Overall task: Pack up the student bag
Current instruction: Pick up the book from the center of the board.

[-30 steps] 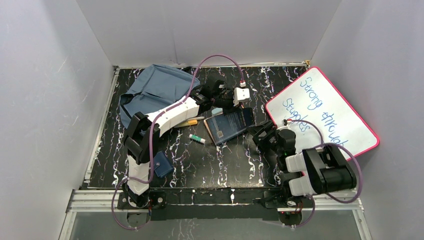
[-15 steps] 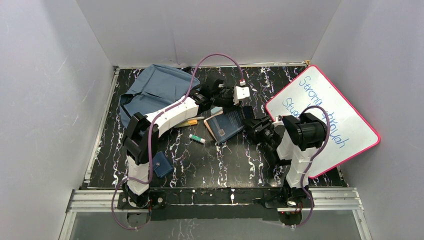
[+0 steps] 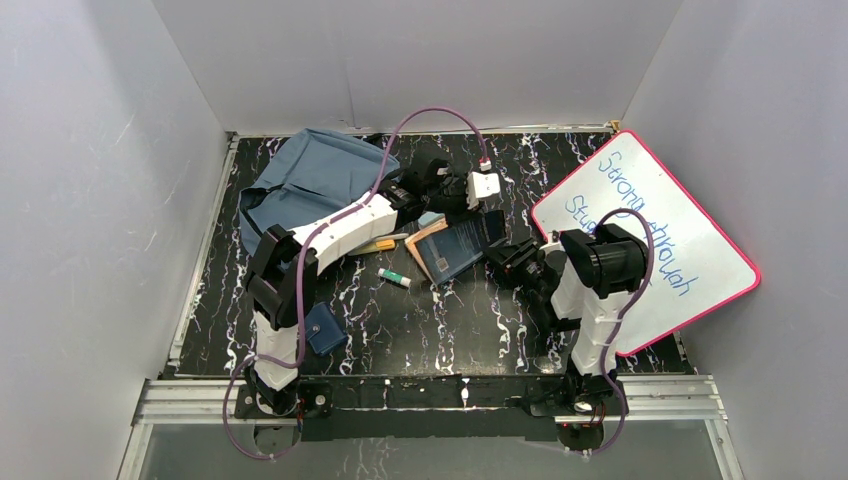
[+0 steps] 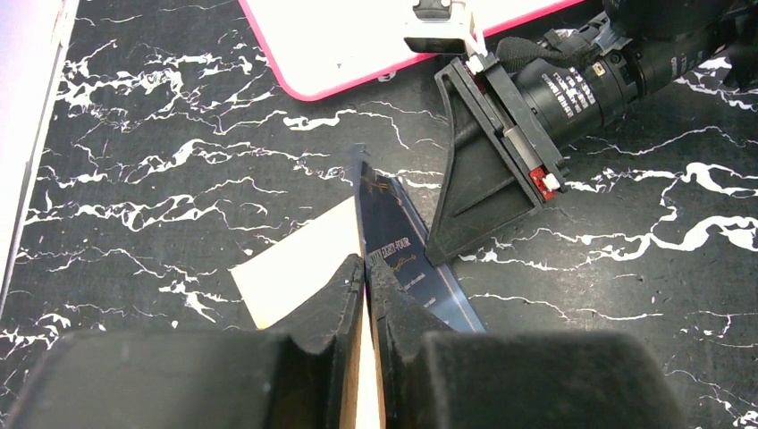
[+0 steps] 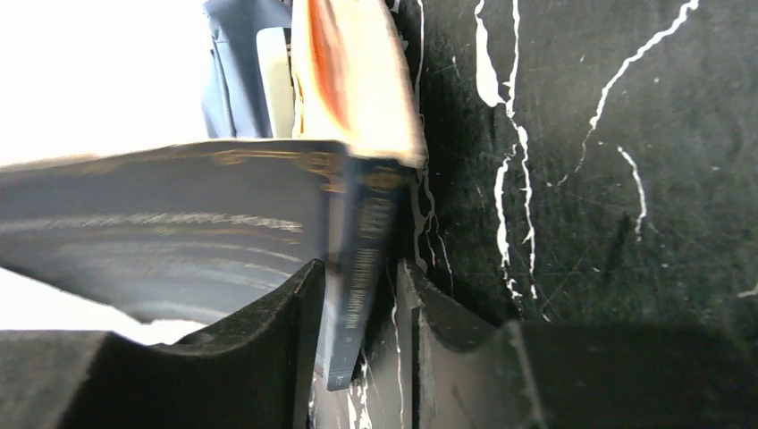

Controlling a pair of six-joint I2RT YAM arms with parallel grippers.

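Dark-blue book (image 3: 460, 248), student bag (image 3: 310, 175) at its ten o'clock.
Left wrist: left gripper (image 4: 365, 268) clamped on cover. Right wrist: right gripper (image 5: 359, 268) half-open astride spine.

Both arms have white shells over chunky black joints. The left arm (image 3: 350, 228) trails a long, looping purple cable (image 3: 440, 112). The right arm (image 3: 592, 315) has white printed lettering (image 4: 581, 87) on its black wrist barrel, beside a small red tab (image 4: 539, 181). The left gripper (image 4: 366, 266) has matte black, wedge-shaped fingers (image 4: 326, 308).
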